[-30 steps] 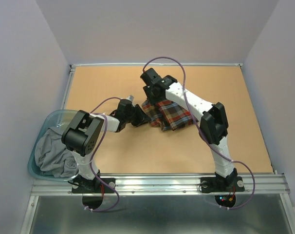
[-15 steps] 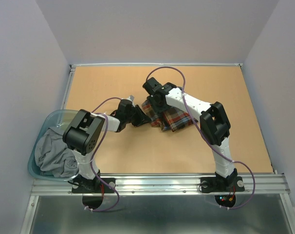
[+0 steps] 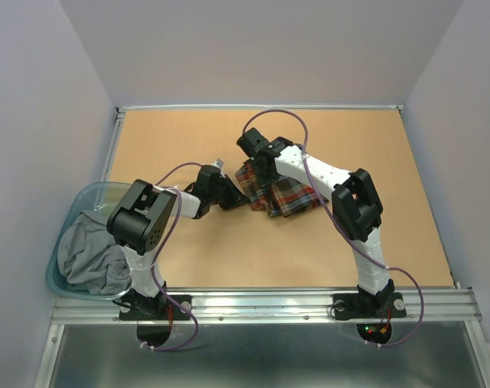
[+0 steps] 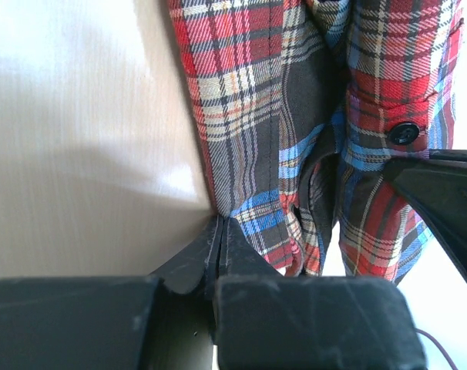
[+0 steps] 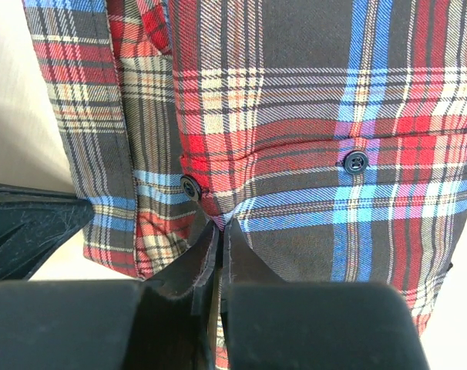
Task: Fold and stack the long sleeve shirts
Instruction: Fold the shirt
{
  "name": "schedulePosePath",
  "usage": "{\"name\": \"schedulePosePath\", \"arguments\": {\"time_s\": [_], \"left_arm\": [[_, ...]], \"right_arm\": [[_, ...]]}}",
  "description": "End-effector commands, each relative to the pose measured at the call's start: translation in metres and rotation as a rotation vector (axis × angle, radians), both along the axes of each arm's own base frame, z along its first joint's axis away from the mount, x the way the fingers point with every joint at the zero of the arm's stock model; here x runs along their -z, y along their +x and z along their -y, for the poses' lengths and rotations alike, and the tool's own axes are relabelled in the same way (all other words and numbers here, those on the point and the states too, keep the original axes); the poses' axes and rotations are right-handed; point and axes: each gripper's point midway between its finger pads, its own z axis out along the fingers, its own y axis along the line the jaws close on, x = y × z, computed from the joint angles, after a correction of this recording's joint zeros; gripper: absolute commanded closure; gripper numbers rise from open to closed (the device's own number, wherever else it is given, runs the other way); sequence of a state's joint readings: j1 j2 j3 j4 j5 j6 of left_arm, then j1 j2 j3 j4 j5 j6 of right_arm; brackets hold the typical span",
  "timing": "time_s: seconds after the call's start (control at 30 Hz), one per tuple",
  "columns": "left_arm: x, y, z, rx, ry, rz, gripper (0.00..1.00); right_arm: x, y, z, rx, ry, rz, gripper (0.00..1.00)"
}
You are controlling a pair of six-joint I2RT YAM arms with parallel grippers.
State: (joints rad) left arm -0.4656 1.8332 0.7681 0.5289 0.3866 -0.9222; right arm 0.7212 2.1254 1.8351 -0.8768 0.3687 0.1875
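Note:
A plaid long sleeve shirt (image 3: 289, 194) in red, brown and blue lies bunched on the tan table. My left gripper (image 3: 234, 196) sits at its left edge, and in the left wrist view the jaws (image 4: 220, 221) are shut on the hem of the plaid cloth (image 4: 249, 92). My right gripper (image 3: 258, 166) is at the shirt's far left corner. Seen from the right wrist, its jaws (image 5: 223, 226) are shut on a pinch of the buttoned front (image 5: 310, 116). The two grippers are close together, and each one's finger shows in the other's wrist view.
A translucent teal basket (image 3: 90, 188) at the table's left edge holds a crumpled grey garment (image 3: 87, 255). A metal rail (image 3: 261, 303) runs along the near edge by the arm bases. Walls enclose the table on three sides.
Both grippers have closed on the plaid shirt. The right gripper came down and nearer, onto the shirt's far left corner; the left arm barely shifted.

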Motion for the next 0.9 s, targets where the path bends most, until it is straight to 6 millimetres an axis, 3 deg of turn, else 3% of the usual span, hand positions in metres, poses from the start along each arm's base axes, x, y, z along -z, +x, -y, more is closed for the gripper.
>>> {"name": "schedulePosePath", "arguments": {"time_s": [0.0,0.4,0.63,0.8,0.87], "left_arm": [[-0.006,0.004,0.007,0.018,-0.008,0.027,0.94],[-0.006,0.002,0.008,0.023,-0.005,0.027,0.94],[-0.005,0.001,0.007,0.018,-0.001,0.025,0.94],[-0.005,0.001,0.006,0.016,0.001,0.029,0.94],[-0.005,0.000,0.007,0.017,0.001,0.028,0.94]], "right_arm": [[-0.040,0.010,-0.018,-0.001,0.117,0.085,0.99],[-0.067,0.016,-0.028,0.022,0.185,0.138,0.99],[-0.085,0.022,-0.023,0.052,0.189,0.193,0.99],[-0.080,0.018,-0.028,0.046,0.212,0.163,0.99],[-0.066,0.012,-0.033,0.049,0.233,0.119,0.98]]}}
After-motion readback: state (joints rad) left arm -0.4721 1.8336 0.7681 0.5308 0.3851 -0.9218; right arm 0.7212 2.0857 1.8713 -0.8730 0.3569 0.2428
